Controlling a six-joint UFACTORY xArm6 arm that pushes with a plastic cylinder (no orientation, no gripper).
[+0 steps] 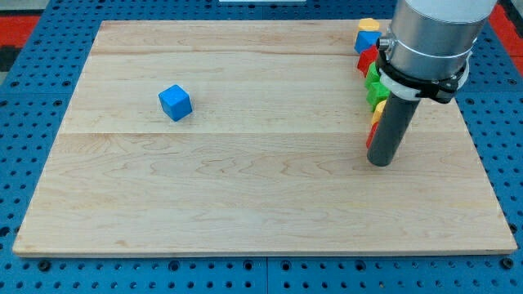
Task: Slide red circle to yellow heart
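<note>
My tip (381,162) rests on the wooden board (245,188) at the view's right. A column of blocks stands just left of the rod, partly hidden by the arm. From the top it holds a yellow block (368,24), a blue block (366,39), a red block (367,59), two green blocks (374,83), a yellow block (379,108) and a small red sliver (370,137) touching the rod's left side. Their shapes cannot be made out, so I cannot tell which is the red circle or the yellow heart.
A blue cube (175,103) sits alone on the board's left half. The board lies on a blue perforated table (24,122). The arm's grey body (429,37) covers the board's top right corner.
</note>
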